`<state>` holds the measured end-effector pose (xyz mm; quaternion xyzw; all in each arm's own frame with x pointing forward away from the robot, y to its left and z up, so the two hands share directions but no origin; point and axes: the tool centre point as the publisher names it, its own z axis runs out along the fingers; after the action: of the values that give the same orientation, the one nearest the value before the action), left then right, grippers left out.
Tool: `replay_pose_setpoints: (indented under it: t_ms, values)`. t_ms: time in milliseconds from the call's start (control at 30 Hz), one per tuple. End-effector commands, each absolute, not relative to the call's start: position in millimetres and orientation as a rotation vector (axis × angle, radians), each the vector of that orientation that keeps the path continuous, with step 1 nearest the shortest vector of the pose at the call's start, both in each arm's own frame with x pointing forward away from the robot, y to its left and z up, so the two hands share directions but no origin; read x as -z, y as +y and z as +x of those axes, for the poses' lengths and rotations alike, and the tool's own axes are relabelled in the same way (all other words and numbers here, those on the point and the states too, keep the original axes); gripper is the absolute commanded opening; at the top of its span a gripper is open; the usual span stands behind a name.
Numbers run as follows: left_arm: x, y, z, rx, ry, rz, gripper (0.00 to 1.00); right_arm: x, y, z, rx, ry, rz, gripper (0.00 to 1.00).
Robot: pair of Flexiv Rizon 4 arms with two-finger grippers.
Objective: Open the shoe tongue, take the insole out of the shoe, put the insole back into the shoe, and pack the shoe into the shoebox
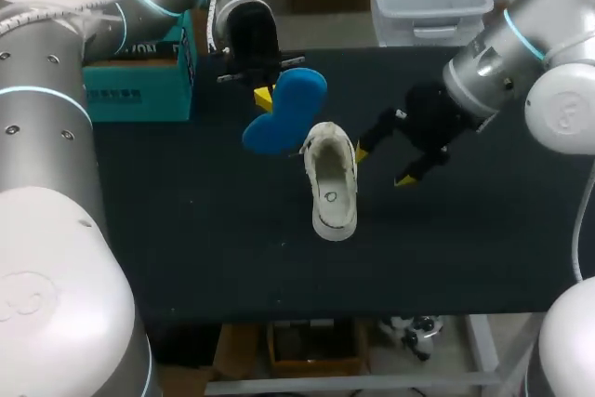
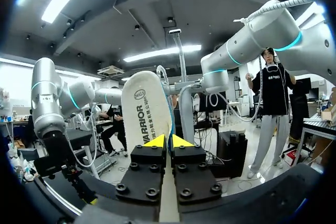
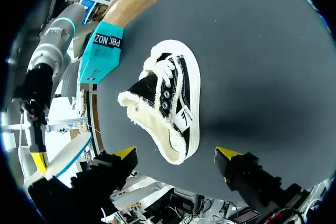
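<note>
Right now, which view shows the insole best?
Head view: the insole shows almost whole, held by the left gripper near the shoe. Left wrist view shows its pale side up close, clamped; right wrist view only an edge.

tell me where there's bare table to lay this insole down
Bare table lies between the shoebox and the near edge, left of the shoe. Another patch lies beyond the right gripper, toward the table's right end. Crowded: the middle, where the left gripper holds the insole by the shoe.
</note>
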<state>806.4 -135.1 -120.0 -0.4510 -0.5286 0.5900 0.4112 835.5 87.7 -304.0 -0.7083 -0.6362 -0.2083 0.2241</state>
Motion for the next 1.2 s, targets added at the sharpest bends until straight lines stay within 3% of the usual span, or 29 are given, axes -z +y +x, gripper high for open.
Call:
replay_pose_setpoints:
  t_ms: [33, 700, 1200]
  values:
    - [121, -138, 802, -1.510, -1.315, -1.170, 0.00, 306, 79, 837, 0.608, -1.644, -1.932, 1.00]
    - [118, -148, 781, -1.646, -1.243, -1.242, 0.00, 307, 80, 836, 0.572, -1.513, -1.884, 1.00]
    - [130, -153, 767, -1.530, -1.266, -1.400, 0.00, 305, 93, 834, 0.395, -1.066, -1.890, 1.00]
